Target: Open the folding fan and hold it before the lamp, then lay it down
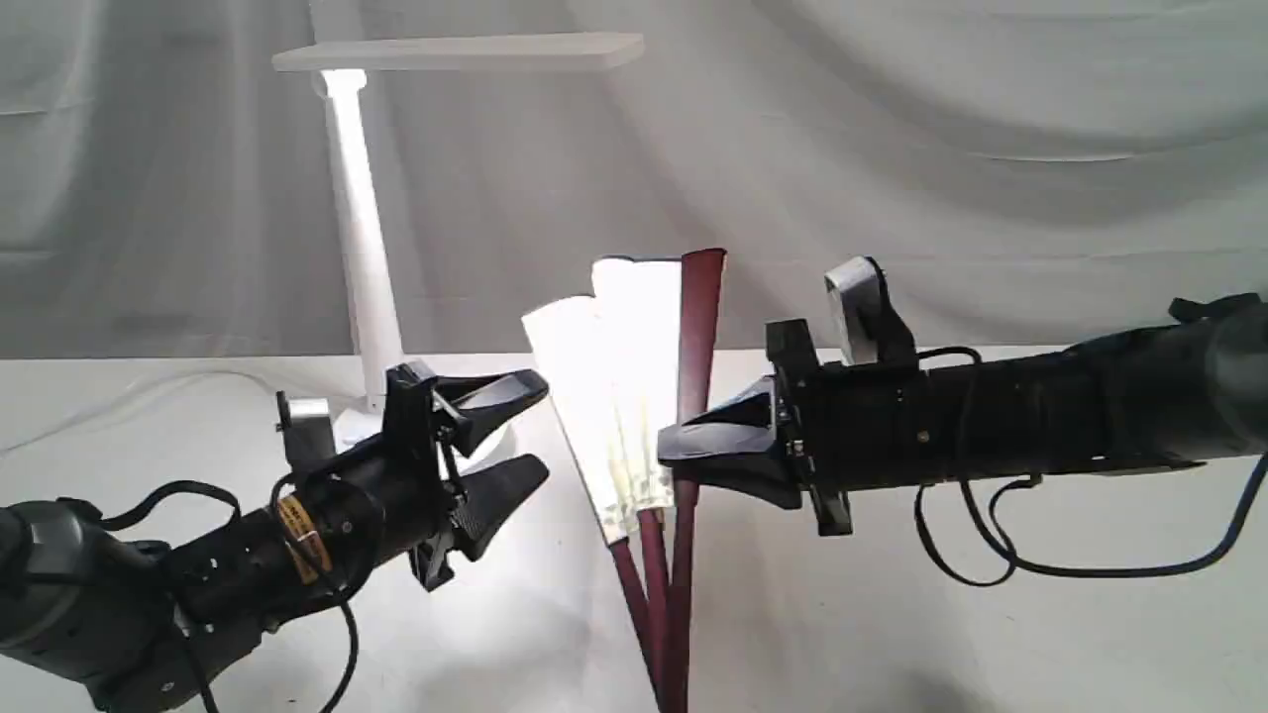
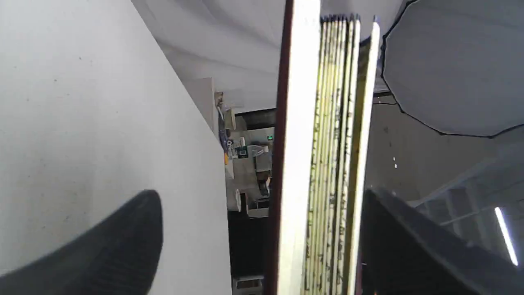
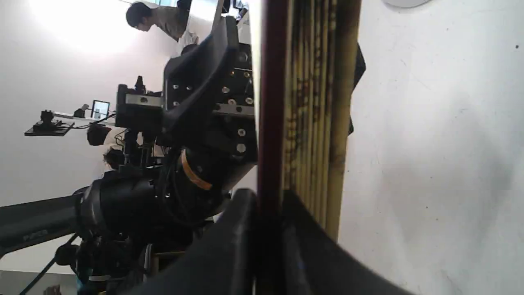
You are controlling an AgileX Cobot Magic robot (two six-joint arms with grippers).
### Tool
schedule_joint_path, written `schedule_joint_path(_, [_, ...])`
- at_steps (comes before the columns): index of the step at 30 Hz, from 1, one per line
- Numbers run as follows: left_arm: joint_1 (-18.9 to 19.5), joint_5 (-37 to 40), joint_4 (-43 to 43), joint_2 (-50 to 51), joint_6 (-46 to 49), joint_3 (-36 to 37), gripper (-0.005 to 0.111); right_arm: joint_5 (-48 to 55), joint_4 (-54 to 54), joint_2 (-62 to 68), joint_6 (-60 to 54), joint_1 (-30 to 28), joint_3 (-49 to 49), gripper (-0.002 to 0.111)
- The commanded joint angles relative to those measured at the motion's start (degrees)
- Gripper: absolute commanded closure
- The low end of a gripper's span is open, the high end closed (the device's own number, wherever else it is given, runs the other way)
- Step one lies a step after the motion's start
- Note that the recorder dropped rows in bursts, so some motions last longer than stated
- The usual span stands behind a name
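The folding fan [image 1: 614,376] stands upright at the table's middle, partly spread. A few cream pleats glow in the light, and its dark maroon ribs [image 1: 698,327] converge low at the front. My right gripper [image 1: 674,458] is shut on the outer maroon rib [image 3: 270,123], which sits pinched between its fingers [image 3: 237,229]. My left gripper [image 1: 543,424] is open just left of the pleats and does not touch them. In the left wrist view the fan [image 2: 327,164] appears edge-on ahead of that gripper [image 2: 262,194]. The white lamp [image 1: 362,248] stands lit behind, at the left.
The white table [image 1: 941,644] spreads under both arms, with a grey draped backdrop [image 1: 941,149] behind. A black cable [image 1: 991,564] loops below the right arm. The lamp's round base [image 1: 352,426] sits right behind the left gripper. A person [image 3: 163,20] shows far off.
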Motion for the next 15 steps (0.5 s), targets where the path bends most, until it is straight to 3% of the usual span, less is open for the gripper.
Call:
schedule_joint_path(1, [-0.8, -0.3, -0.7, 0.1, 0.0, -0.1, 0.039, 1.2, 0.4, -0.8, -0.7, 2.0, 0.1, 0.108])
schedule_joint_path(12, [-0.8, -0.3, 0.5, 0.1, 0.0, 0.0, 0.040, 1.2, 0.4, -0.8, -0.7, 3.5, 0.1, 0.108])
schedule_joint_path(15, [-0.8, -0.3, 0.5, 0.1, 0.0, 0.0, 0.050, 1.2, 0.4, -0.8, -0.7, 3.5, 0.1, 0.108])
